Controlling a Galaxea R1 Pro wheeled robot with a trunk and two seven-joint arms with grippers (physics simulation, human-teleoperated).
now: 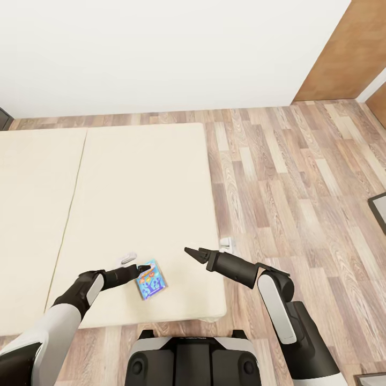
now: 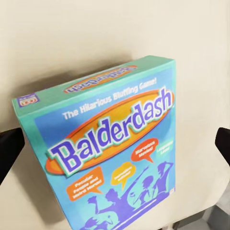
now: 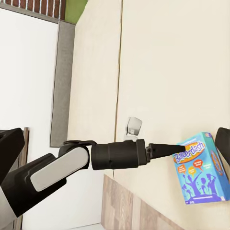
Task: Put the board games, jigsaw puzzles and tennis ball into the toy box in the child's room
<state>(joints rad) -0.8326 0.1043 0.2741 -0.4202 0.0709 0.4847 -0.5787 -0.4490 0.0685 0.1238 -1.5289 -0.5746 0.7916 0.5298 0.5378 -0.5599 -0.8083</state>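
While the light blue board game (image 1: 150, 280) printed "Balderdash" lies flat near the front edge of the cream bed (image 1: 139, 187), the left claw (image 1: 140, 268) sits right at the box's upper edge, its dark fingers (image 2: 9, 148) spread wide to either side of the box and gripping nothing. Off to the right, the right claw (image 1: 193, 253) hovers over the mattress, apart from the box; whether it is parted or closed I cannot tell. Wood-plank floor (image 1: 300, 182) lies beside the bed.
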